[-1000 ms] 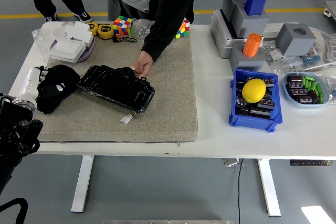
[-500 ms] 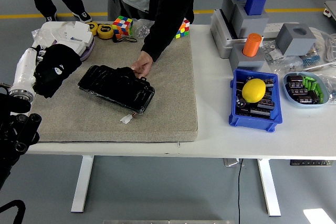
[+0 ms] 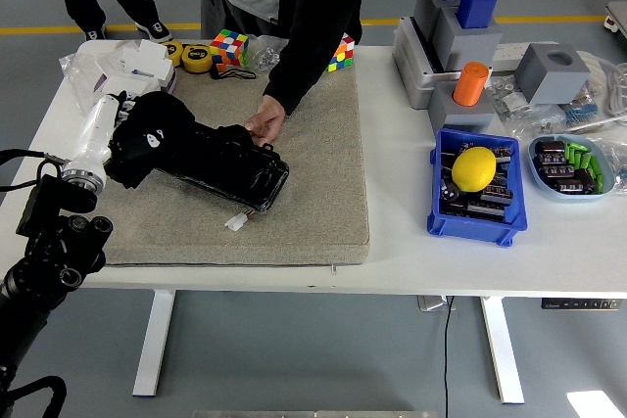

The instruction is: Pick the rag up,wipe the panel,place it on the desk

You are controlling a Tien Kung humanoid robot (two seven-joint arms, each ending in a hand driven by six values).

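A shiny black panel [image 3: 230, 170] lies slantwise on the beige mat [image 3: 313, 193]. My left hand [image 3: 125, 126], white with a black forearm, is shut on a black rag [image 3: 149, 139]. The rag hangs over the panel's left end, and I cannot tell whether it touches. A person at the far side, in a black sleeve, holds the panel's far edge with one hand [image 3: 265, 123]. The right arm does not show.
Behind the mat lie a white box [image 3: 137, 70] in plastic, tape rolls [image 3: 197, 58] and two puzzle cubes [image 3: 229, 47]. To the right stand grey fixtures [image 3: 456, 31], an orange cylinder [image 3: 470, 83], a blue bin [image 3: 477, 185] with a yellow lemon, and a parts tray [image 3: 571, 165].
My left hand lifted the rag from the mat's left side, swung it up and back, then carried it right to the panel's left end. The person's hand stayed on the panel.
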